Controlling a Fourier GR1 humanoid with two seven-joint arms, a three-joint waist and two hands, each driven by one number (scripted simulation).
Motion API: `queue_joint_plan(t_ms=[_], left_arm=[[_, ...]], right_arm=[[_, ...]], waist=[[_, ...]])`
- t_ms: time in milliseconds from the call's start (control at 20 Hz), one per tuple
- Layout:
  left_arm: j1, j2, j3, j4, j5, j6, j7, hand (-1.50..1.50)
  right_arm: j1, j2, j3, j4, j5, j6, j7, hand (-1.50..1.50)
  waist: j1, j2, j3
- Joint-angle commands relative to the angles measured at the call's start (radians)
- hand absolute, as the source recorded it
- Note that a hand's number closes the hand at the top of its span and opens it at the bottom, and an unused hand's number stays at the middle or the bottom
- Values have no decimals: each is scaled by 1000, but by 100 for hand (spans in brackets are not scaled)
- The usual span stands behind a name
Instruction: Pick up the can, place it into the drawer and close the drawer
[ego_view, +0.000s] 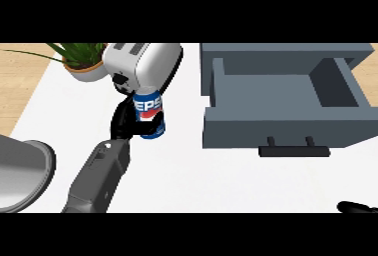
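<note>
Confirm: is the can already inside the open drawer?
No. The can is in the left hand, left of the drawer.

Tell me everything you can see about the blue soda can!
The blue soda can looks like shiny metal, with white letters near the top, a red and white patch in the middle and a silvery rim. It stands nearly upright, tilted a little, in front of the white toaster and left of the open grey drawer. The black left hand curls round its left side and holds it. Whether its bottom touches the white counter cannot be told.
</note>
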Motion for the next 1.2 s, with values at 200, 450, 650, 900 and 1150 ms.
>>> queue_joint_plan(t_ms=[200,450,650,900,1150], left_arm=[[-153,-14,-98,-149,17,57,203,150],[-218,-14,-138,-194,55,114,277,150],[-258,-13,-144,-242,76,122,327,150],[-258,-13,-178,-289,56,151,383,150],[-272,-13,-201,-338,47,202,447,150]], right_arm=[[16,-13,-23,-26,-21,7,21,-150],[-21,-24,-22,4,-20,3,24,-150],[-29,-10,10,-3,-5,1,25,-150],[-36,-20,-3,6,-5,-3,38,-150],[-46,-14,24,29,-6,9,31,-150]], waist=[[-4,-12,3],[-17,-13,3],[-27,-16,3],[-46,-19,4],[-69,-19,6]])
